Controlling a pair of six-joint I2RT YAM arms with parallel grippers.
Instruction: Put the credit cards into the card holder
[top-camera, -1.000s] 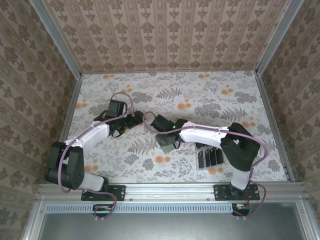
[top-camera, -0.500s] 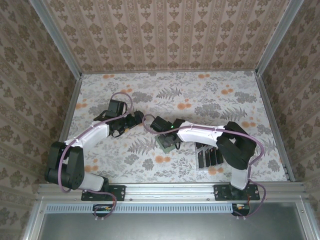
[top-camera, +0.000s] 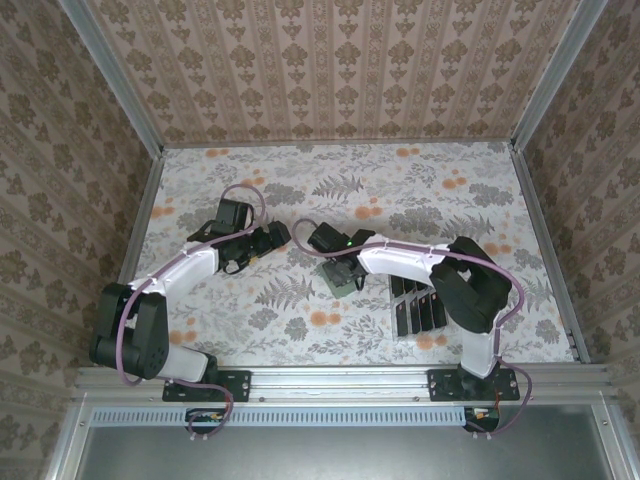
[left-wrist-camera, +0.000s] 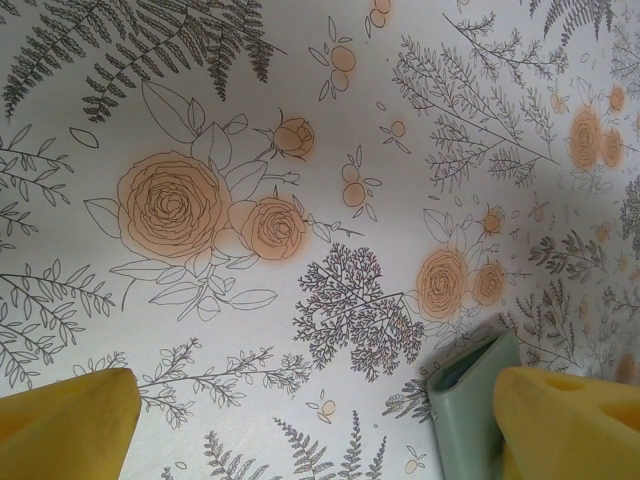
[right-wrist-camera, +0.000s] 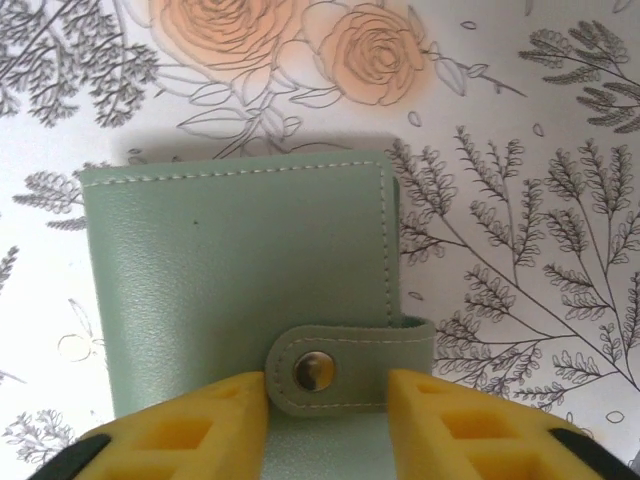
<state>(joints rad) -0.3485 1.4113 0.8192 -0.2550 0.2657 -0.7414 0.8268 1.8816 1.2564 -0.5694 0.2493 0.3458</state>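
Note:
The card holder, a sage-green wallet, lies flat and closed on the floral table, its snap strap buttoned over the front. My right gripper hovers right over it, yellow fingers a small way apart on either side of the snap tab, not clamped on it. From above, the card holder sits mid-table under my right gripper. The black credit cards stand in a rack to its right. My left gripper is wide open and holds nothing; a corner of the card holder shows beside its right finger.
The clear slotted rack holding the cards stands near the right arm's elbow. Patterned walls close in the table on three sides. My left gripper is held above the table, left of the card holder.
My right gripper has narrowed its jaws and shifted slightly toward the far side over the card holder. The left arm has stayed put.

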